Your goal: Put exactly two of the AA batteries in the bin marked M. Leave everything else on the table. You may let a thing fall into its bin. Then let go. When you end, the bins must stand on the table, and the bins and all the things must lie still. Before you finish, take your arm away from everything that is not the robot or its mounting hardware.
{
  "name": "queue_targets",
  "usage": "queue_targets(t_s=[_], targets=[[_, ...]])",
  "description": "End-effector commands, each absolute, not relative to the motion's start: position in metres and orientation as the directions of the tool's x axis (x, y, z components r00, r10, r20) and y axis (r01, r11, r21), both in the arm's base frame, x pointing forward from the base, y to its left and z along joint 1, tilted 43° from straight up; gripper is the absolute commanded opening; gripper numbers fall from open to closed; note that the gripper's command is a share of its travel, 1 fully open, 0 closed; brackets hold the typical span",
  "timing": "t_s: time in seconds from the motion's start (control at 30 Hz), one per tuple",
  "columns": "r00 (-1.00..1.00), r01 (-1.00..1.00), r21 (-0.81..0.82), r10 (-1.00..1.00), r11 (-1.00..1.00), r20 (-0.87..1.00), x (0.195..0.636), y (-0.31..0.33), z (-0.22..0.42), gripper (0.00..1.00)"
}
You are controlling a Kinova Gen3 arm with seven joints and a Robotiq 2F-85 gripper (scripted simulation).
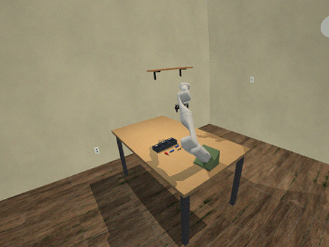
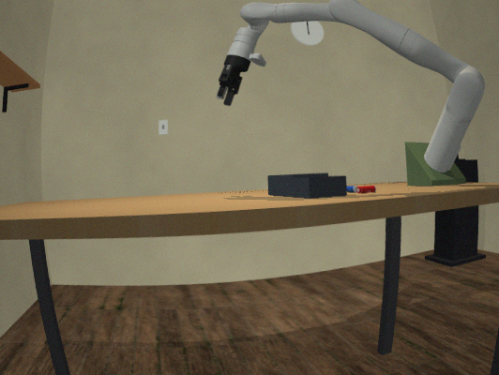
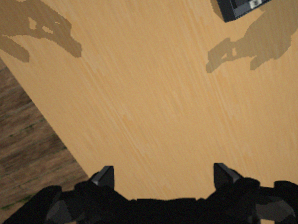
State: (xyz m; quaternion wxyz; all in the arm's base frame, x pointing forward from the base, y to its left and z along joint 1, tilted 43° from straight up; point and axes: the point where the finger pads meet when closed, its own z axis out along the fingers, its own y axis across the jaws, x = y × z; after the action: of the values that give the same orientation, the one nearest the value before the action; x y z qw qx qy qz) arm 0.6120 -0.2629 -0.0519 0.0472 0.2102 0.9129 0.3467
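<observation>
Gripper (image 2: 228,95) spread wide, empty, high above bare table beside bins (image 2: 307,185). Descend toward batteries (image 2: 361,189) beside bins; straddle one across its width.

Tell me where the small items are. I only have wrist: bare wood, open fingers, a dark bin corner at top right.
Observer: A red cylinder and a blue cylinder lie on the table right beside the dark bins, on the arm base's side.
Operator: How high is the gripper?
Observer: The gripper hangs well above the table, on the far side of the bins from the base, open and empty.
Operator: Which bin is M?
Observer: The labels are too small to read in any view. The top view does show the bins as one row of compartments.
</observation>
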Motion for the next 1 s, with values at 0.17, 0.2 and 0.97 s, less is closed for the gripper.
queue_targets(t_s=[0.17,0.2,0.97], targets=[[-0.907,0.351,0.652,0.418,0.672,0.057,0.612,-0.264,-0.051,1.0],[-0.907,0.351,0.652,0.418,0.672,0.057,0.612,-0.264,-0.051,1.0],[-0.946,0.271,0.653,0.319,0.707,0.047,0.592,-0.215,-0.065,0.09]])
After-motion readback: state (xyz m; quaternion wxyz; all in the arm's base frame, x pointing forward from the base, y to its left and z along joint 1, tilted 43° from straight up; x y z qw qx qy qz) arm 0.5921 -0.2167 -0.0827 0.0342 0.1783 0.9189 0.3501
